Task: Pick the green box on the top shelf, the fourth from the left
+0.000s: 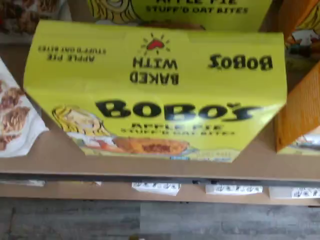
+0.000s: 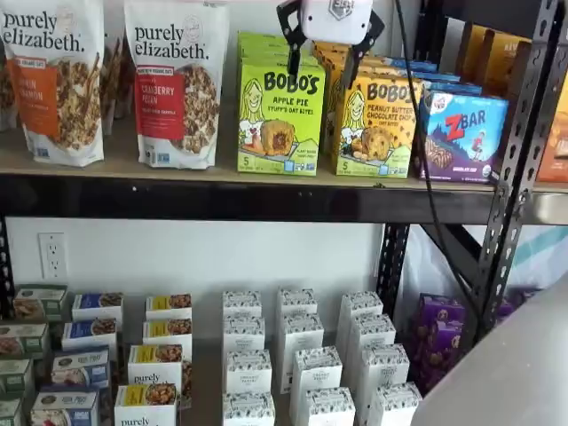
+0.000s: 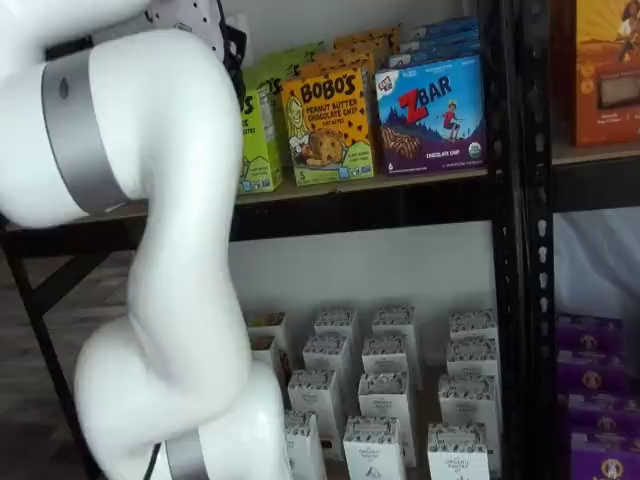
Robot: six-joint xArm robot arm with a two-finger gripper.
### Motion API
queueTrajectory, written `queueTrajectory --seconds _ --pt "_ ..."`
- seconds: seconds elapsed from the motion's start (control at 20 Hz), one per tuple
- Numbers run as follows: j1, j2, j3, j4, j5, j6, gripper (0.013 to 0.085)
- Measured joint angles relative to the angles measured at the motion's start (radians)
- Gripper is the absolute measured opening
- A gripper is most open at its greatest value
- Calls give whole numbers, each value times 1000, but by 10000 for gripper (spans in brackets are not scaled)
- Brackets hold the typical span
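Note:
The green box (image 2: 280, 115) stands upright on the top shelf (image 2: 106, 170), with more green boxes behind it. My gripper (image 2: 321, 58) hangs from the view's upper edge just above the front green box. Its two black fingers are apart with a plain gap, so it is open and holds nothing; one finger is over the green box's top, the other over the orange box beside it. The wrist view shows the green box (image 1: 155, 95) close up from above on the shelf board (image 1: 150, 167). In a shelf view the white arm hides most of the green box (image 3: 258, 130).
A yellow-orange Bobo's peanut butter box (image 2: 374, 124) stands a small gap away on the green box's right side, then a blue ZBar box (image 2: 461, 133). A Purely Elizabeth granola bag (image 2: 177, 84) stands to its left. A black upright (image 2: 519, 133) stands on the right. White cartons (image 2: 302, 364) fill the lower shelf.

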Motion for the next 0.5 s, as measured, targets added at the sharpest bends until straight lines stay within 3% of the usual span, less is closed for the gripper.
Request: queueTrajectory --seconds 0.5 --pt "-42 93 -79 11 -33 -39 850"
